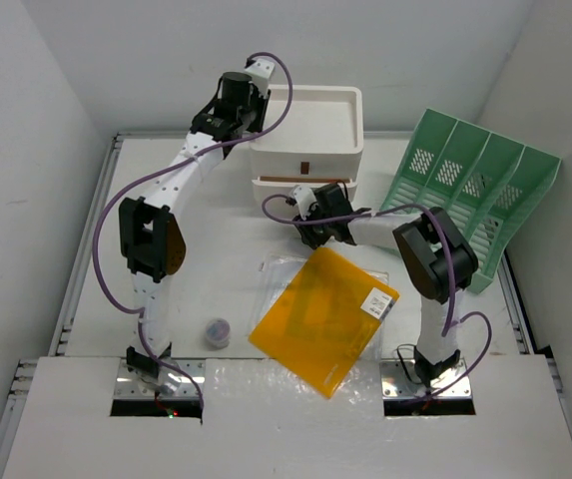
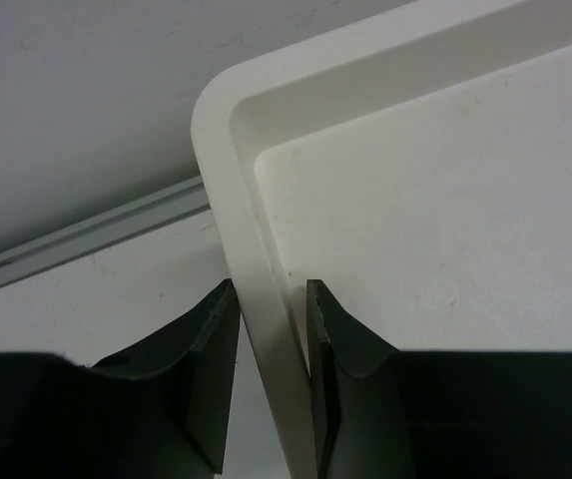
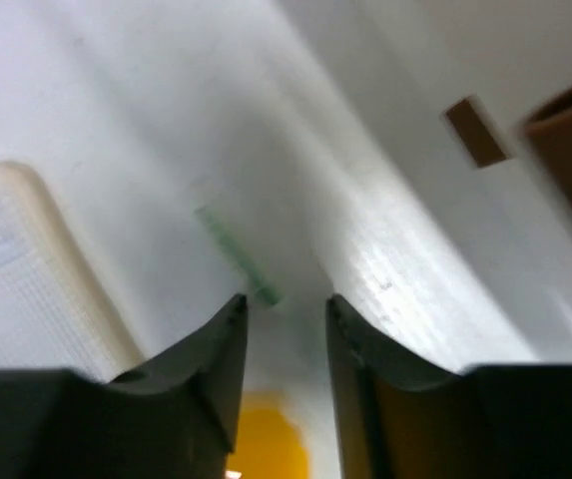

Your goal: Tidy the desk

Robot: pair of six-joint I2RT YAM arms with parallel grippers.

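Left gripper [image 1: 251, 108] is clamped on the raised rim of the white drawer box [image 1: 310, 130]. One of its fingers [image 2: 206, 339] sits outside the wall and the other inside the top tray. Right gripper [image 1: 310, 225] hangs low just in front of the box's drawer front. Its jaws are parted, with the end of a small, thin green object between the fingertips, though that wrist view is blurred.

The desk [image 1: 236, 230] spreads beneath both tools, out to its metal rim.

Now the worry. The box is the big piece, and a pinch near one corner gives little control. We judge that a pull could swing or tip it, or shake a drawer out into the right gripper. Off to the right gripper's right stands the green file rack [image 1: 475, 190], close by that arm's elbow, where a wide swing could clip it. Behind the right gripper, toward its base, a low pass could drag the yellow folder [image 1: 320, 319]. Smallest of all, the little round object [image 1: 218, 331] near the left base could get knocked and roll.
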